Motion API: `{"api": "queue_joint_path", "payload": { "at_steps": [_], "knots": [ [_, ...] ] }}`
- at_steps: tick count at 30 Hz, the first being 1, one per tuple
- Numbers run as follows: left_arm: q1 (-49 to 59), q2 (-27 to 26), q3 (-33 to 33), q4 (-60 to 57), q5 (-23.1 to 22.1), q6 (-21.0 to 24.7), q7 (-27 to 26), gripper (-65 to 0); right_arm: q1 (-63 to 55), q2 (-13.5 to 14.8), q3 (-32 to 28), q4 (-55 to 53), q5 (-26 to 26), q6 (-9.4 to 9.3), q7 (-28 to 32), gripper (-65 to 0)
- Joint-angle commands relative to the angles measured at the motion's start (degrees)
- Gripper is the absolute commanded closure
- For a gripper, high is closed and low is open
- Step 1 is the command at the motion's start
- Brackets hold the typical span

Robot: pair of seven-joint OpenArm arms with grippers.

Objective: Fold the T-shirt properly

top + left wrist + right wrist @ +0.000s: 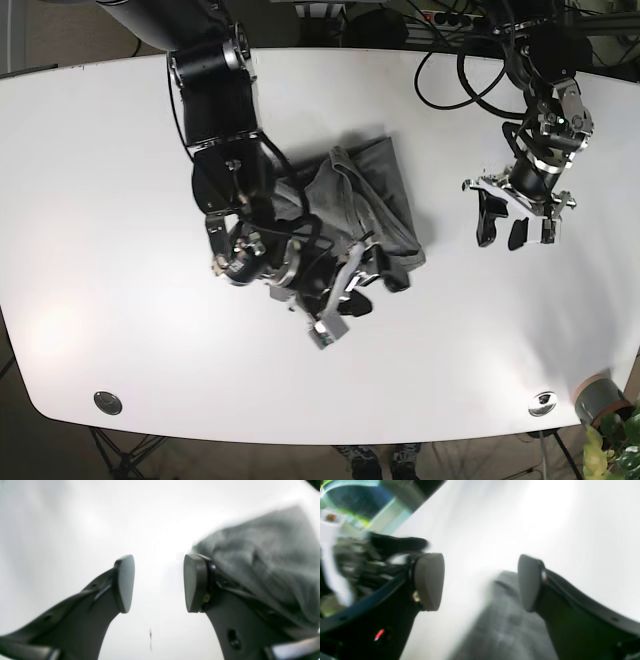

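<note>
A dark grey T-shirt (368, 205) lies bunched in a rumpled heap near the middle of a white bench (90, 200), a little toward the far edge. It is not flat: ridges and creases run across it, and no sleeve or collar can be told apart from the rest.

The right gripper (372, 282) sits at the near edge of the heap, high over the cloth. In the right wrist view its jaws stand wide apart with nothing between them; grey fabric (505, 620) shows below and just past the pads, so they are beside the cloth, not closed on it.

The left gripper (510, 226) hangs over bare bench well apart from the shirt, toward the side where cables (470, 70) trail off the far edge. Its jaws are only part open and hold nothing. In the left wrist view the shirt (265, 562) appears only as a blurred grey mass behind one finger.

Judging from this, the fold is at an early or corrective stage: the garment is crumpled, and neither arm holds it. The next move likely calls for the right jaws to close on an edge or corner of the heap and the left arm to come across to a second edge, so the cloth can be drawn out flat before any fold is made.
</note>
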Motion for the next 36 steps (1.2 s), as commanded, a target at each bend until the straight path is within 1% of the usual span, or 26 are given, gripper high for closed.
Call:
{"api": "queue_joint_path", "payload": {
  "at_steps": [1, 4, 7, 9, 11, 15, 18, 20, 27, 28, 32, 34, 36],
  "knots": [
    [-0.7, -0.5, 1.3, 1.1, -0.5, -0.3, -1.0, -29.3, -0.2, 2.4, 0.8, 2.7, 0.6, 0.12, 0.3, -43.0],
    [-1.2, -0.5, 2.8, 1.1, -0.5, -0.3, -1.0, -29.3, -3.8, 6.2, 1.4, 7.1, 0.7, 0.12, 0.1, -43.0],
    [-3.7, -0.4, 5.5, -0.4, -0.3, -0.3, -1.0, -29.4, -6.7, 8.7, 1.5, 10.3, 0.7, 0.12, 0.1, -43.0],
    [-3.9, -0.6, 6.8, -1.2, -0.3, -0.3, -1.0, -29.4, -9.6, 9.1, 1.3, 13.3, 0.7, 0.12, -0.1, -43.0],
    [-3.2, -1.9, 6.8, -1.3, -0.3, -0.3, -1.0, -29.4, -13.9, 9.3, 1.2, 18.0, 0.3, 0.12, -0.8, -43.0],
    [-2.9, -4.1, 7.0, -2.7, -0.4, -0.3, -1.0, -29.4, -18.4, 9.4, 0.6, 21.0, 0.2, 0.38, -0.8, -43.0],
    [-2.6, -5.3, 6.8, -4.4, -0.5, -0.3, -1.0, -29.3, -20.6, 9.4, -3.1, 23.8, -0.2, 0.38, -0.8, -43.0],
    [-1.6, -6.5, 5.5, -5.5, -0.5, -0.3, -1.0, -29.3, -22.2, 10.2, -6.5, 26.0, -3.0, 0.29, -0.8, -43.0],
    [-0.6, -6.8, 4.0, -7.2, -0.6, -0.3, -1.3, -29.3, -22.8, 10.1, -11.8, 25.0, -15.1, 0.29, -0.6, -43.0],
    [-0.5, -6.8, 4.0, -7.2, -0.6, -0.3, -1.3, -29.3, -22.8, 10.1, -12.2, 24.9, -16.3, 0.29, -0.5, -43.0],
    [0.2, -6.8, 4.0, -7.2, -0.5, -0.3, -1.3, -29.3, -22.3, 10.1, -12.8, 21.3, -19.6, 0.38, 0.7, -43.0],
    [0.4, -6.7, 4.0, -6.9, -0.6, -0.3, -1.3, -29.3, -22.2, 10.3, -13.1, 19.7, -19.9, 0.47, 3.0, -43.0],
    [0.4, -6.7, 4.0, -7.0, -0.6, -0.3, -1.3, -29.3, -22.3, 10.3, -13.1, 18.6, -19.8, 0.47, 4.0, -43.0]
  ]
}}
